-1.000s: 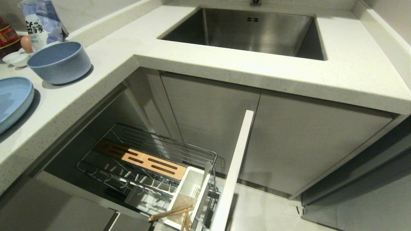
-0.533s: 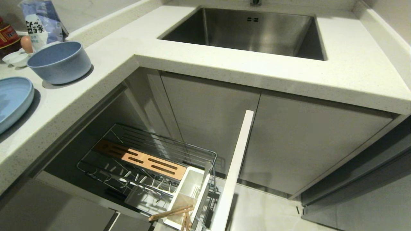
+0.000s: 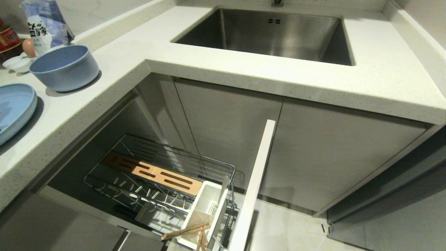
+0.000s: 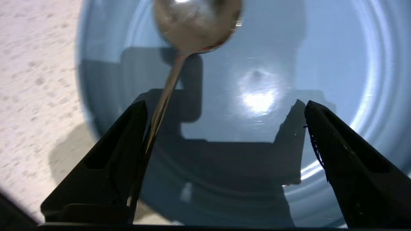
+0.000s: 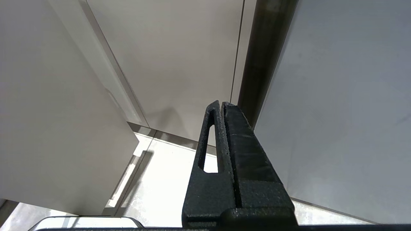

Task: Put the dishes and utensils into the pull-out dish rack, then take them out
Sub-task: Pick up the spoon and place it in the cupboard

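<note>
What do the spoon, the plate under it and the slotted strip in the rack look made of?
Spoon: polished metal, mirror-bright bowl. Plate: pale-blue, matte with soft glare, perhaps plastic or composite. Slotted strip: wood, warm tan colour.

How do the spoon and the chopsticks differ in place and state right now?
The spoon is shiny metal; the chopsticks are light wood. The spoon lies on the blue plate, its handle beside one finger of the open left gripper, while the chopsticks sit down in the rack's white caddy, ends poking out. Both are long, thin utensils, neither gripped.
</note>
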